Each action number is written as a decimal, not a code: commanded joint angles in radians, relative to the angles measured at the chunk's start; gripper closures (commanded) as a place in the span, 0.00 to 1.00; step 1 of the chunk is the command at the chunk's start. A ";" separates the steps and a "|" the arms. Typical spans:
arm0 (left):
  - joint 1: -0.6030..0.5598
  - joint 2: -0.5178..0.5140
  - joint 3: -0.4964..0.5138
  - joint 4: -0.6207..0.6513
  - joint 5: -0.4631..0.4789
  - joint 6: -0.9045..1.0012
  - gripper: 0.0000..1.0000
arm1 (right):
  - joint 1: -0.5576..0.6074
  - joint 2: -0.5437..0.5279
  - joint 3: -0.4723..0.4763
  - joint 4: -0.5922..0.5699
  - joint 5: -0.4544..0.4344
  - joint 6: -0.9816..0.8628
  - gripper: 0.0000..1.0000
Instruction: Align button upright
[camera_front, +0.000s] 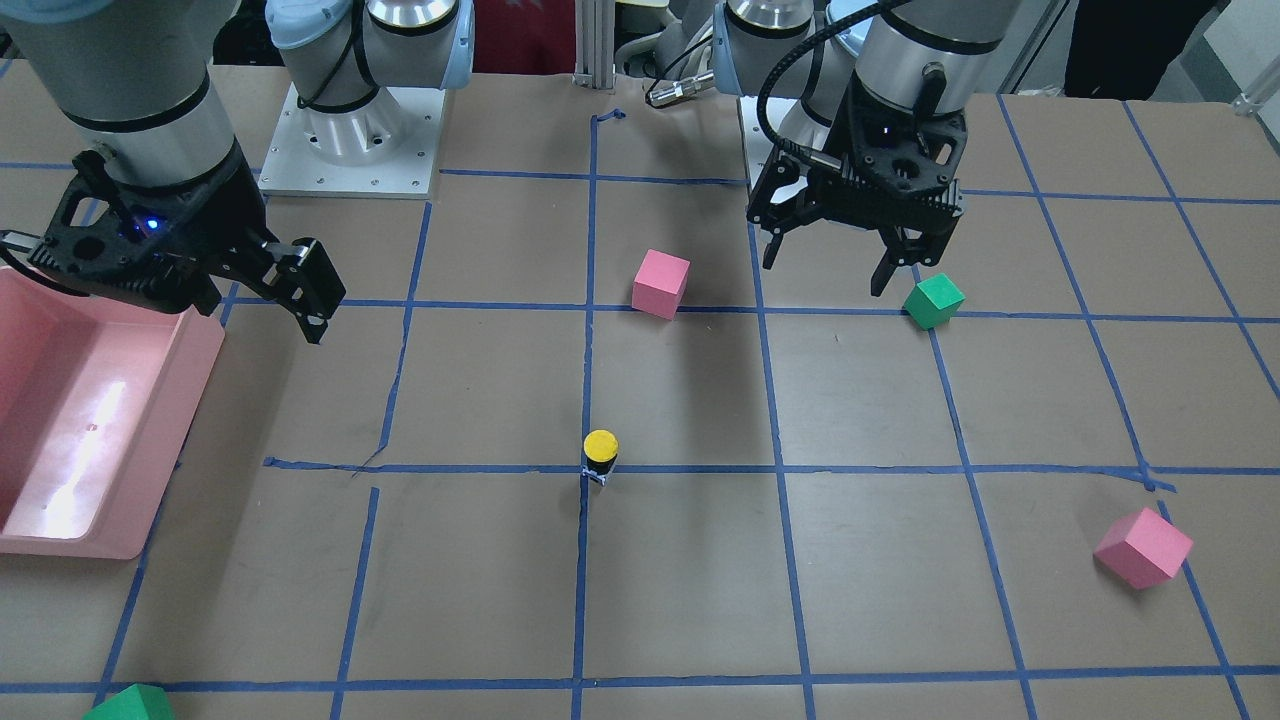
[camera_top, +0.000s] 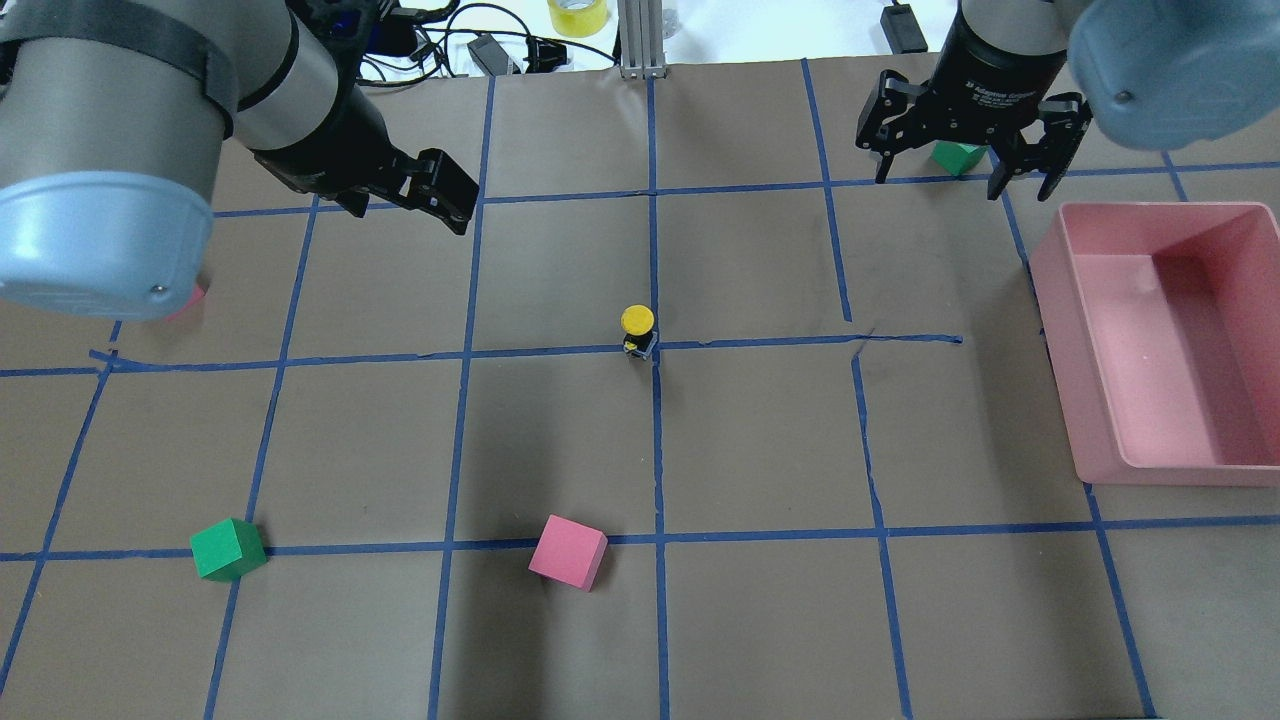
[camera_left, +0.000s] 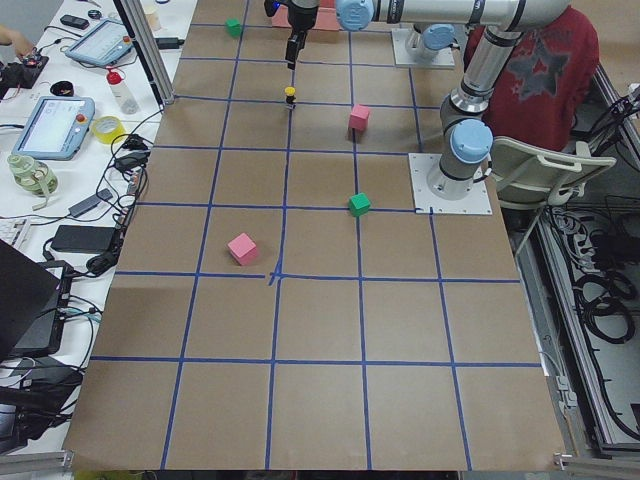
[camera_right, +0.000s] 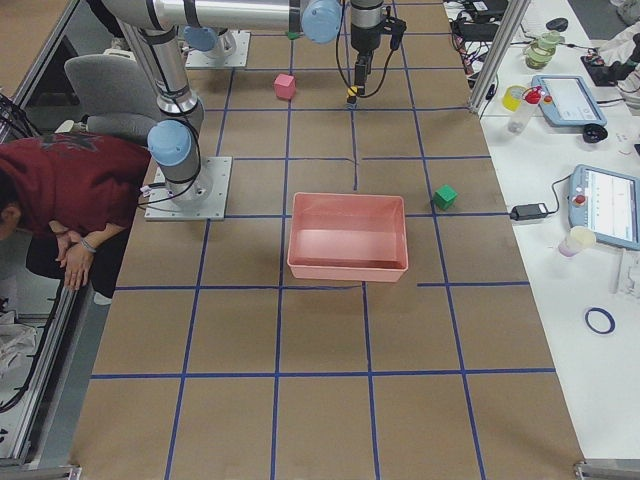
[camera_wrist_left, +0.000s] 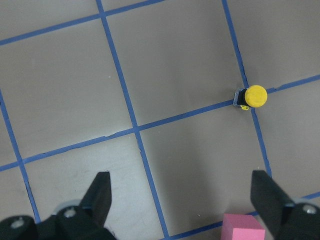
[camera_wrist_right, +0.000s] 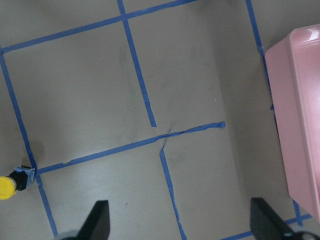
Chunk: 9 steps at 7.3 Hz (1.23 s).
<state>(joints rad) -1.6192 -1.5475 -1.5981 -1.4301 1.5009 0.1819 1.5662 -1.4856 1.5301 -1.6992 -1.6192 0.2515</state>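
Observation:
The button (camera_front: 601, 455) stands cap up on a blue tape crossing mid-table, yellow cap over black body; it also shows in the overhead view (camera_top: 637, 328). My left gripper (camera_front: 825, 275) is open and empty, raised above the table on my left, well clear of the button. Its wrist view shows the button (camera_wrist_left: 255, 96) far beyond the open gripper (camera_wrist_left: 181, 180). My right gripper (camera_top: 962, 180) is open and empty, raised beside the bin's far corner. Its wrist view shows the button (camera_wrist_right: 7, 187) at the left edge, with that gripper (camera_wrist_right: 180, 210) open.
A pink bin (camera_top: 1110, 440) sits on my right. A pink cube (camera_top: 567, 551) and a green cube (camera_top: 228, 549) lie on the near side, another green cube (camera_top: 958, 157) on the far side, another pink cube (camera_front: 1142, 547) at far left.

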 joint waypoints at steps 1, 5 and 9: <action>0.002 -0.002 0.024 -0.042 0.002 -0.028 0.00 | 0.002 0.005 0.001 -0.004 0.006 0.006 0.00; 0.002 0.018 0.021 -0.062 0.073 -0.140 0.00 | 0.087 -0.018 0.002 0.060 0.010 -0.004 0.00; 0.002 0.020 0.021 -0.072 0.084 -0.222 0.00 | 0.126 -0.031 -0.004 0.195 -0.005 -0.171 0.00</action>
<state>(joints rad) -1.6168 -1.5277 -1.5768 -1.5017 1.5797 -0.0358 1.6931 -1.5128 1.5261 -1.5568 -1.6204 0.1720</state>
